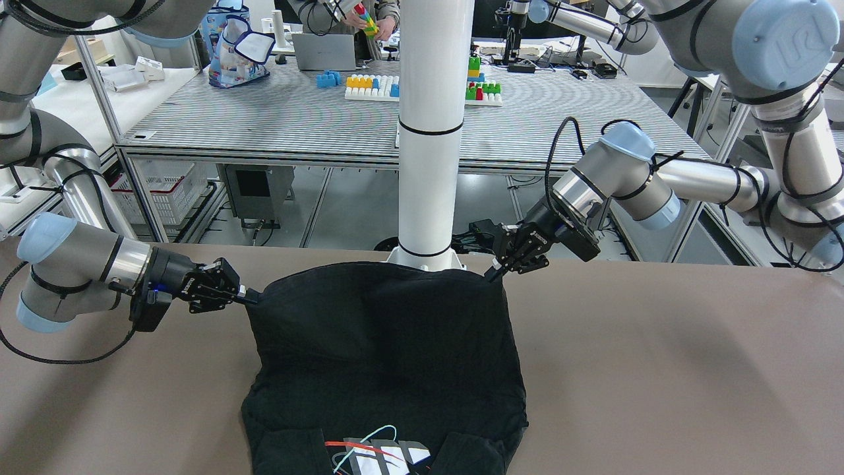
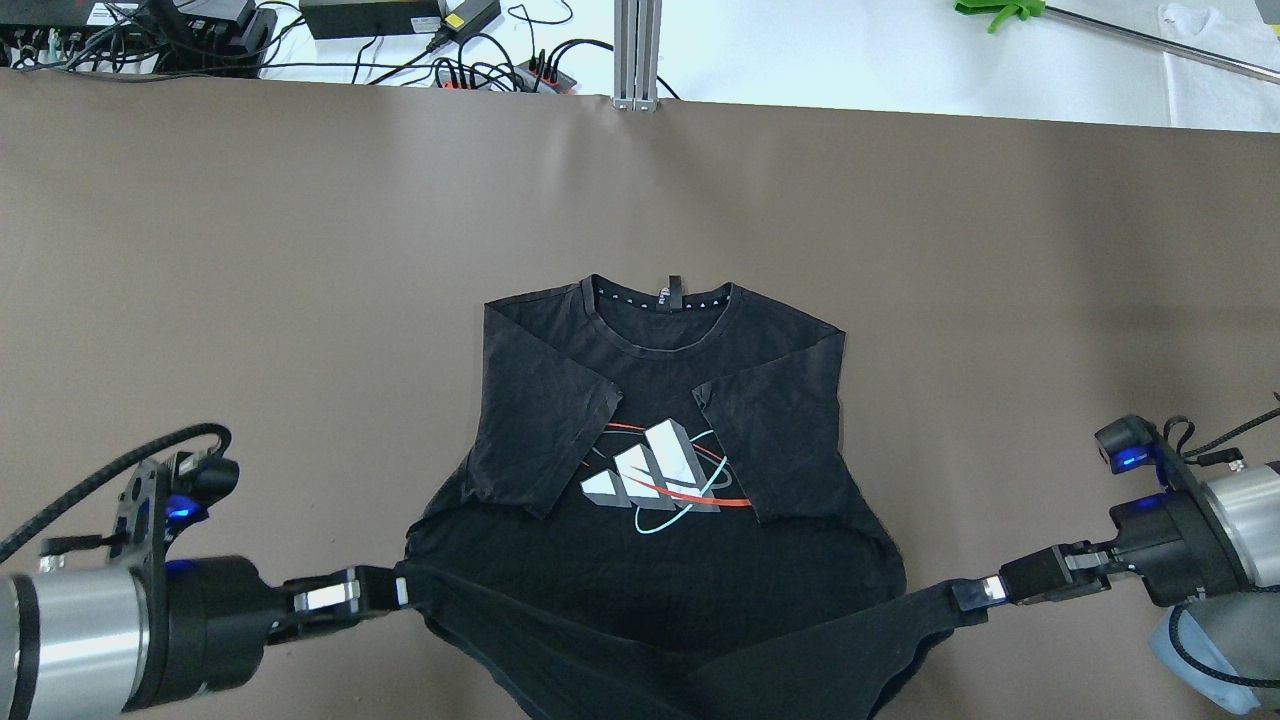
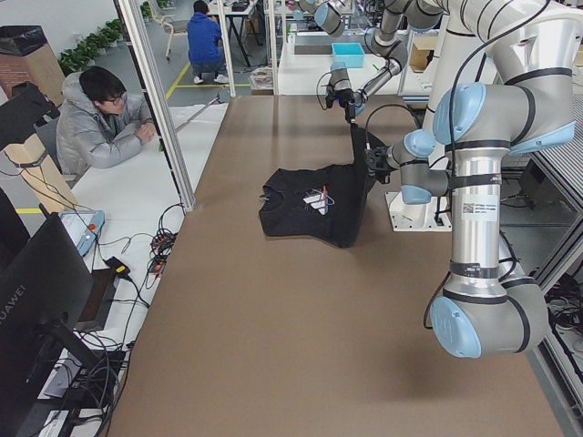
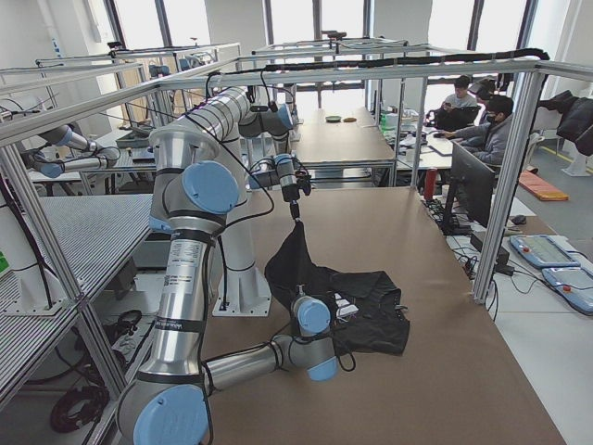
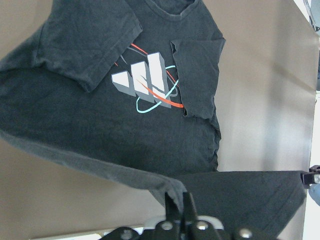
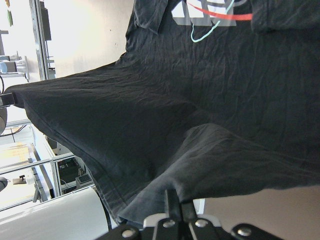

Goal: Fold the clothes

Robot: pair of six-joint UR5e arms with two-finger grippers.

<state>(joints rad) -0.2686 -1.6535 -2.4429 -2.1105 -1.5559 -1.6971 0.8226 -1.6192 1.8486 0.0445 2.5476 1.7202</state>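
The clothes are one black T-shirt with a white, red and cyan chest logo. It lies face up mid-table, with both sleeves folded inward. My left gripper is shut on the left corner of the bottom hem. My right gripper is shut on the right corner. Both hold the hem raised above the table, so the lower part hangs like a taut sheet. In the front view my left gripper is on the right and my right gripper on the left. The wrist views show the shirt below the shut fingers.
The brown table spreads on all sides of the shirt. The white pole stands at the robot's edge, just behind the raised hem. Cables and power strips and a metal post line the far edge. A seated person is beside the table.
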